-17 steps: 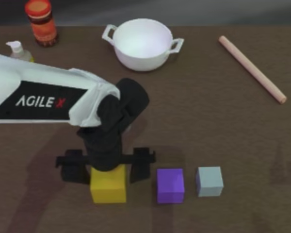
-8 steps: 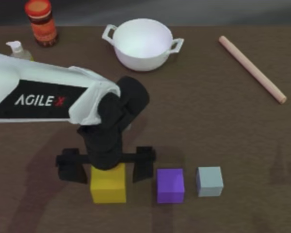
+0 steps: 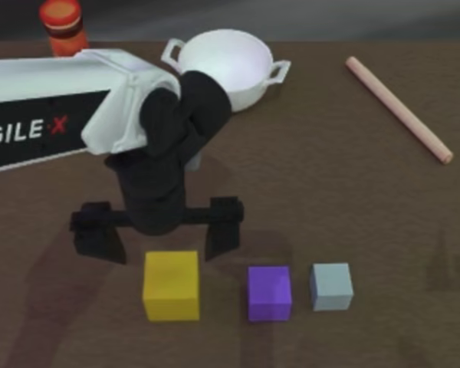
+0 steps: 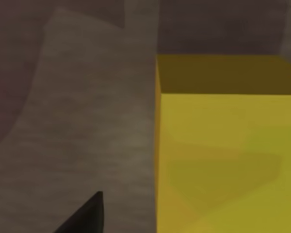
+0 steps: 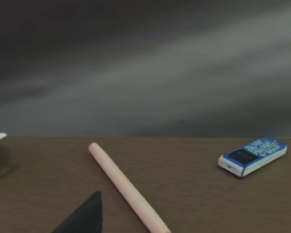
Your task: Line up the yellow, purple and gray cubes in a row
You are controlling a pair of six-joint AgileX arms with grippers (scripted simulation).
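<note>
On the dark brown surface point(image 3: 353, 199), the large matte yellow cube point(image 3: 171, 285), the smaller vivid purple cube point(image 3: 269, 293) and the small pale blue-gray cube point(image 3: 330, 286) lie in a row near the front edge, with gaps between. The left tool point(image 3: 157, 238) hangs released behind the yellow cube, not touching. The right tool is out of the top view.

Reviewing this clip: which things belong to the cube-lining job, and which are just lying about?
Job: matte yellow cube, smaller purple cube, smallest blue-gray cube, open left gripper.
Lying about: white two-handled pot, pale wooden rolling pin, orange-lidded jar, blue phone.
</note>
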